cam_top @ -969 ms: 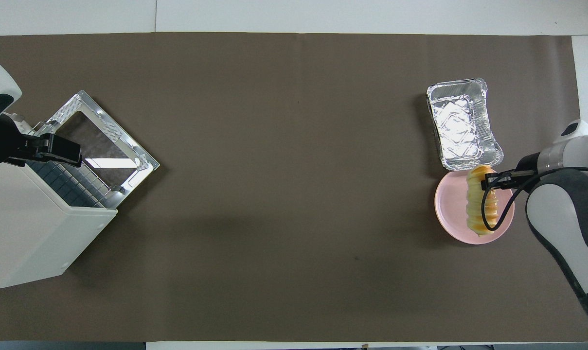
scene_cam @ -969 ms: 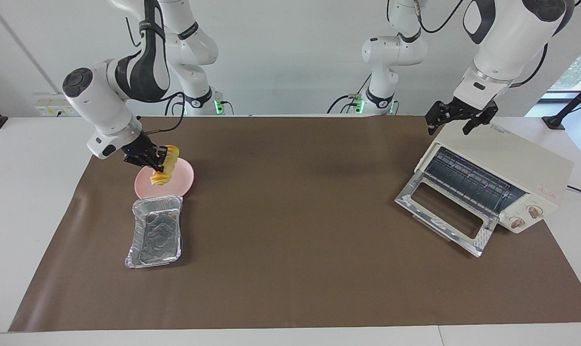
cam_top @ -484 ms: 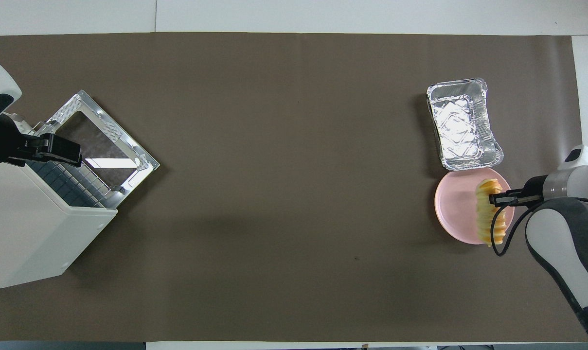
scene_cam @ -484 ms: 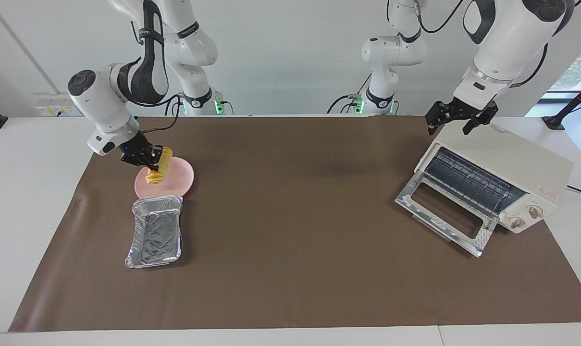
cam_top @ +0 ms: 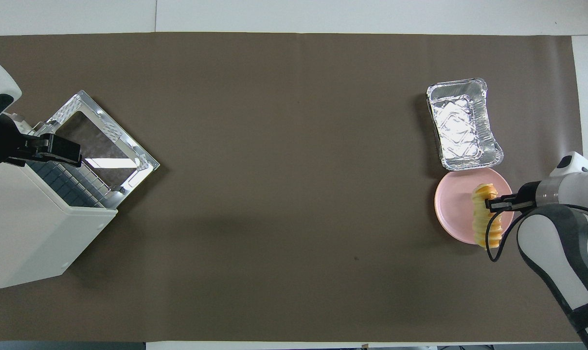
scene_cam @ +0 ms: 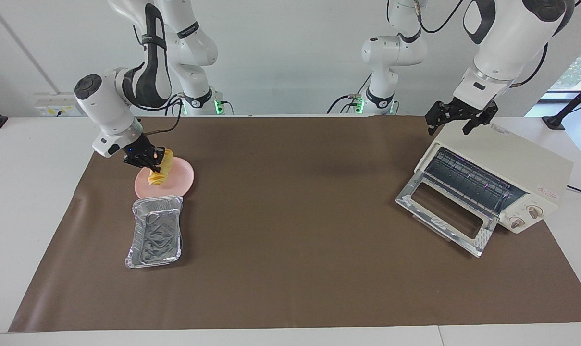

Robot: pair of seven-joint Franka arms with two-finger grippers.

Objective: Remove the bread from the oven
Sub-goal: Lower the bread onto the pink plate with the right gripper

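The bread, a ridged golden-yellow loaf, hangs tilted over the pink plate. My right gripper is shut on its upper part. The loaf's lower end is down at the plate; whether it touches I cannot tell. The cream-white oven stands at the left arm's end of the table. Its glass door is dropped open, and only the bare wire rack shows inside. My left gripper waits open over the oven's top edge.
A crinkled silver foil tray lies beside the pink plate, farther from the robots. A brown mat covers the table between the plate and the oven.
My right gripper has carried the bread a little nearer to the robots over the pink plate, and its arm has drawn back. The left arm has not moved.
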